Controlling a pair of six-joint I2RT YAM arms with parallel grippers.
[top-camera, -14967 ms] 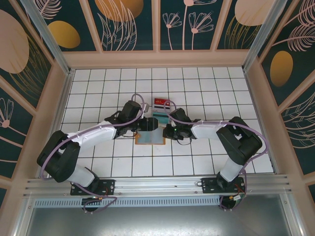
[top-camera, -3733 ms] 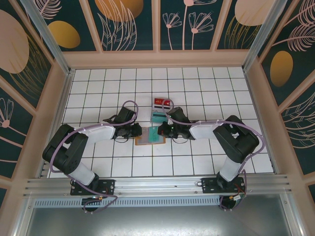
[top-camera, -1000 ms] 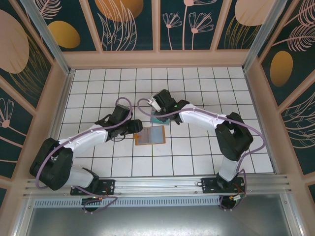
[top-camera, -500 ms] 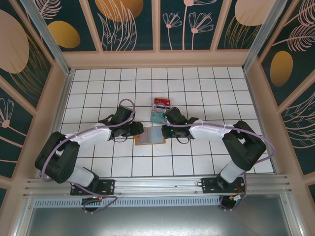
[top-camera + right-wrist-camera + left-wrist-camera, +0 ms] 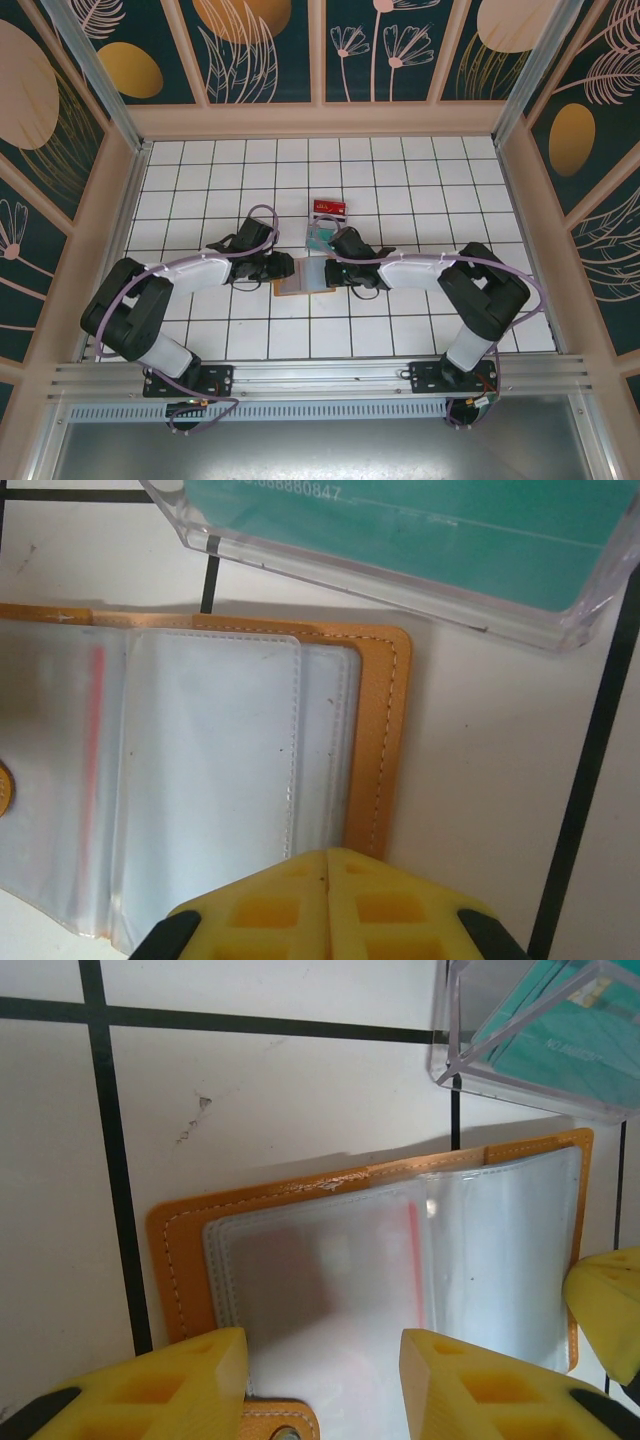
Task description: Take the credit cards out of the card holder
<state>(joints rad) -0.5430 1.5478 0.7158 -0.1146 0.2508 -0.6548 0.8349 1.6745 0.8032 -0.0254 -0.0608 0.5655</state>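
We judge the holder (image 5: pixel 320 1250) light, floppy and slick across its clear sleeves, best pinned by its stitched border, left jaws part-open over it, right jaws closed.

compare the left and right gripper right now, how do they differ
The left gripper has its jaws apart, and it is over the left end of the card holder. The right gripper has its jaws shut, and it is at the holder's right edge. Both have yellow fingers and are down at the open holder.
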